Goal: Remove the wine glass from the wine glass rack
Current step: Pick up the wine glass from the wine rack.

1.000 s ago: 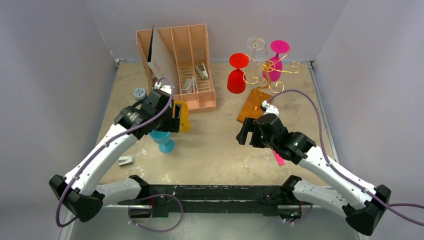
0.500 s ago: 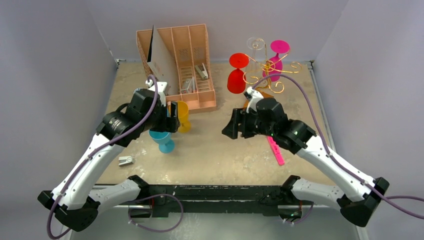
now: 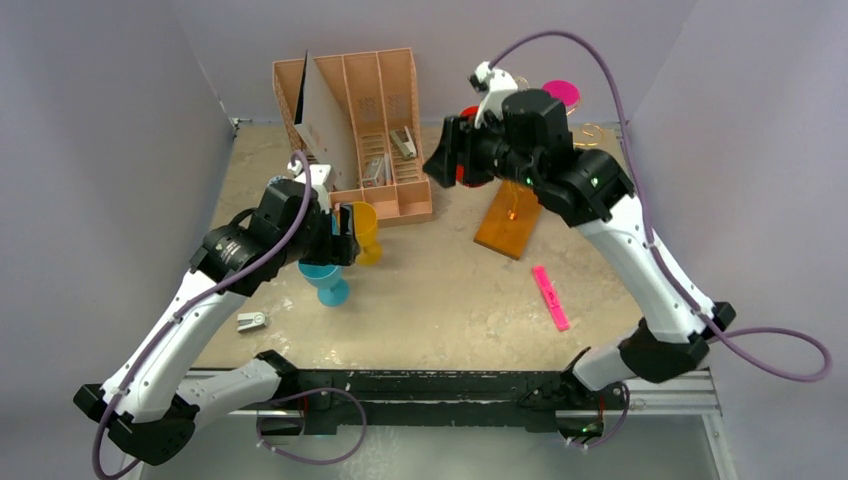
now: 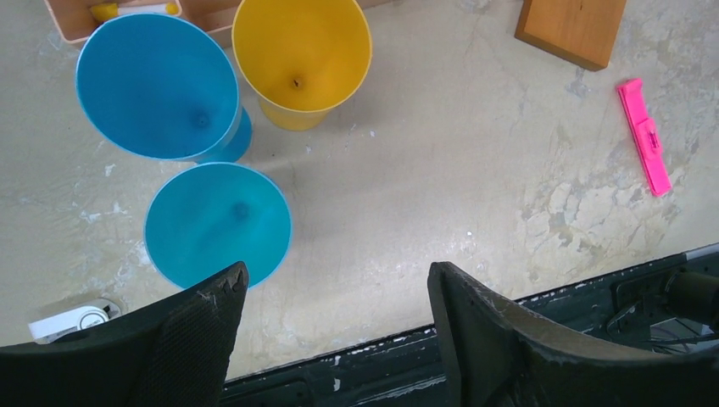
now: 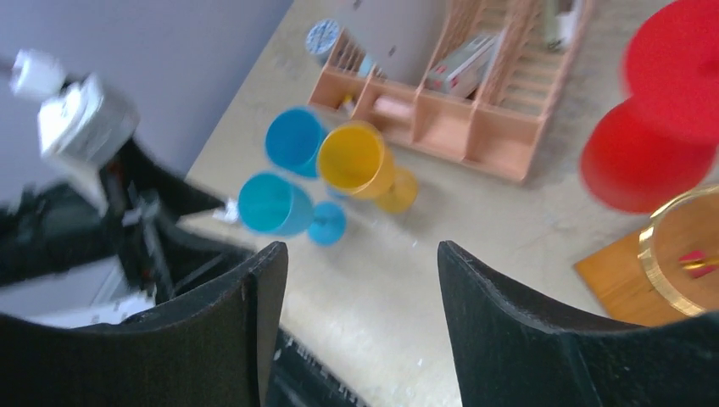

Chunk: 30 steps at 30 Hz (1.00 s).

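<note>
R gripper (image 3: pixel 443 163), jaws apart & empty, sits high just beside the red wine glass (image 5: pixel 646 159), which hangs bowl-down on the wine glass rack (image 3: pixel 508 222), prob. lining up w/ its stem; L gripper (image 4: pixel 335 280), likewise agape, hovers near the light-blue glass.

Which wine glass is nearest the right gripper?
The red plastic wine glass hanging on the gold wire rack. The magenta glass sits farther back; the blue glasses and yellow glass stand by the left gripper.
</note>
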Tool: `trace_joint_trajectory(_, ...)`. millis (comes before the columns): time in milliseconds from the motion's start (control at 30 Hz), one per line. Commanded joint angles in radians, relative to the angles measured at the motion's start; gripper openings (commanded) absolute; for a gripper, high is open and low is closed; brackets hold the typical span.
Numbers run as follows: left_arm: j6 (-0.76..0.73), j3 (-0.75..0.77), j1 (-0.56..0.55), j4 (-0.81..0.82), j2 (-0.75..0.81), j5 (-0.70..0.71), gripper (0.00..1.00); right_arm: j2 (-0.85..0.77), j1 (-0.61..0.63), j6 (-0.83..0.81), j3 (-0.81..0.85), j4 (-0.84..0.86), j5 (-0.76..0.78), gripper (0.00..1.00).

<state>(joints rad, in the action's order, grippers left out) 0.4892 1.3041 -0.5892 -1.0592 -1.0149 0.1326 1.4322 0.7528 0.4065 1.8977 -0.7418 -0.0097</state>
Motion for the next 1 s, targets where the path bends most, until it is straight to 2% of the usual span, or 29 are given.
trace_joint_trajectory(0, 0.016, -0.004, 0.003, -0.007, 0.030, 0.015, 0.78, 0.117, -0.095, -0.030, 0.170, -0.092, 0.112, 0.68)
trace_joint_trajectory(167, 0.006, -0.005, 0.002, -0.043, 0.050, 0.029, 0.83, 0.147, -0.213, -0.012, 0.214, -0.038, 0.024, 0.69)
trace_joint_trajectory(267, -0.003, -0.006, 0.002, -0.048, 0.064, 0.036, 0.86, 0.182, -0.290, 0.026, 0.261, -0.070, -0.033, 0.70)
trace_joint_trajectory(367, -0.013, -0.010, 0.003, -0.043, 0.084, 0.033, 0.91, 0.183, -0.343, 0.057, 0.237, -0.044, -0.087, 0.75)
trace_joint_trajectory(567, -0.033, -0.018, 0.003, -0.022, 0.136, 0.066, 0.98, 0.178, -0.392, 0.098, 0.189, 0.006, -0.102, 0.80)
trace_joint_trajectory(700, -0.052, 0.003, 0.003, -0.048, 0.123, 0.074, 0.98, 0.113, -0.395, 0.130, 0.037, 0.173, -0.088, 0.79)
trace_joint_trajectory(800, -0.061, 0.009, 0.003, -0.052, 0.118, 0.053, 0.98, 0.117, -0.399, 0.119, 0.049, 0.139, -0.039, 0.78)
trace_joint_trajectory(967, -0.054, 0.001, 0.003, -0.048, 0.133, 0.047, 0.98, 0.135, -0.408, 0.103, 0.049, 0.132, -0.070, 0.76)
